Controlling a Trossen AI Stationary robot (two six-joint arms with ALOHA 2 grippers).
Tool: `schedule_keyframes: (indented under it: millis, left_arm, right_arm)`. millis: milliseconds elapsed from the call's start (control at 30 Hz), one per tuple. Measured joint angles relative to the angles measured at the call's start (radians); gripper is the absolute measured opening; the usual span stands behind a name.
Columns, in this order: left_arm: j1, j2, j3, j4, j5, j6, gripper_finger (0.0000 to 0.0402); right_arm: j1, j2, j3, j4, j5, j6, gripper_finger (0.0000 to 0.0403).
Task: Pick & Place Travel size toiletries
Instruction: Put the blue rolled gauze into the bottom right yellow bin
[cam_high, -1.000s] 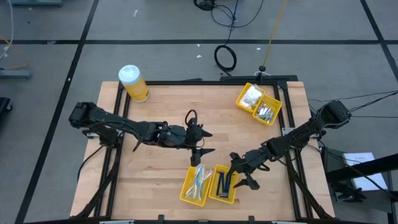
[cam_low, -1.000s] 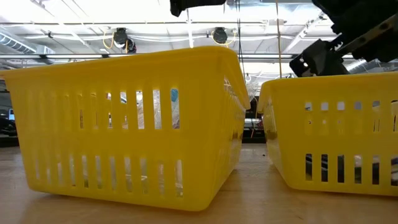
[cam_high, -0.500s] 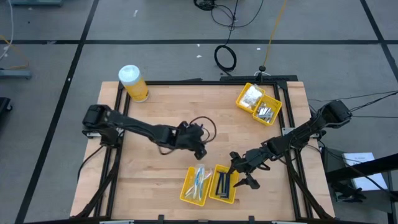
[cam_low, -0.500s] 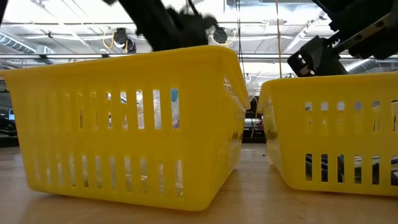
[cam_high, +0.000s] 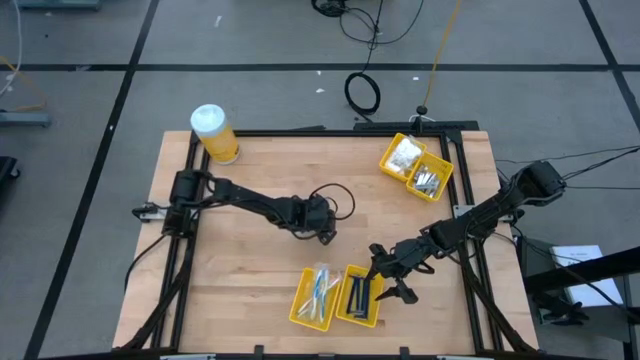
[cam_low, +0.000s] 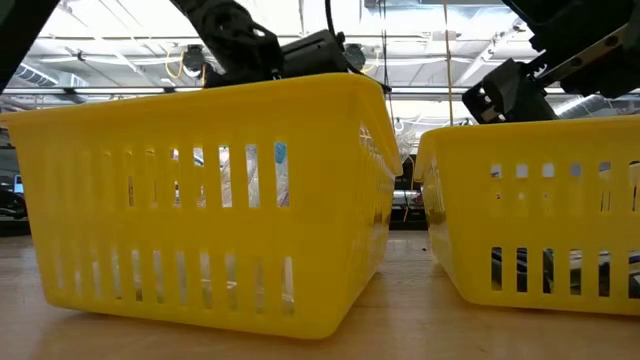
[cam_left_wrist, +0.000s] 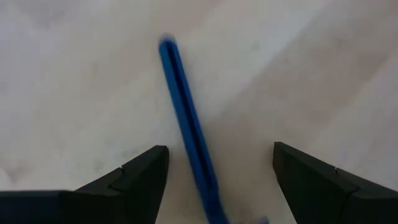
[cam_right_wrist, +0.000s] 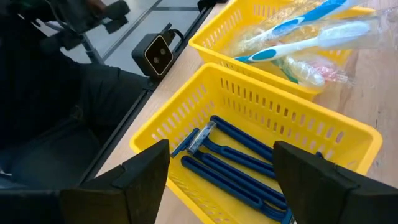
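**Around the wooden table: bins, a jar, cables**

A light wooden tabletop (cam_high: 260, 170) sits in a black metal frame (cam_high: 300, 132) on a grey floor marked with dark lines (cam_high: 120, 95). At the table's far left corner stands a big yellow jar with a white lid (cam_high: 213, 133). Near the far right corner lie two yellow slotted plastic bins side by side, set at an angle. Two more yellow slotted bins rest at the near edge, filling the low view (cam_low: 200, 200). Beyond the table, a coiled black cable (cam_high: 362, 92) lies on the floor, beside a thin yellow cord (cam_high: 437, 55).
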Motion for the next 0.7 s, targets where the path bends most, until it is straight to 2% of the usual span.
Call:
schedule_keyframes:
  millis: [167,267,400,600,700]
  left_arm:
    - [0.015,0.030,0.003,-0.016,0.000,-0.001,0.0283]
    - [0.017,0.036,0.003,-0.032,0.023,-0.003,0.0260]
    - [0.019,0.037,0.001,-0.047,0.032,-0.024,0.0191]
    - [0.017,0.013,-0.001,-0.040,0.056,0.006,0.0054]
    - [0.010,-0.032,-0.007,-0.037,0.069,0.066,0.0014]
  right_arm:
    - [0.000,0.000,0.000,-0.002,0.000,0.000,0.0270]
    - [-0.001,0.000,0.000,-0.007,0.000,0.000,0.0270]
    - [-0.008,0.000,0.000,-0.009,-0.002,0.000,0.0270]
    - [-0.014,0.000,0.000,-0.020,-0.002,0.000,0.0270]
    - [-0.014,0.000,0.000,-0.024,-0.002,0.000,0.0270]
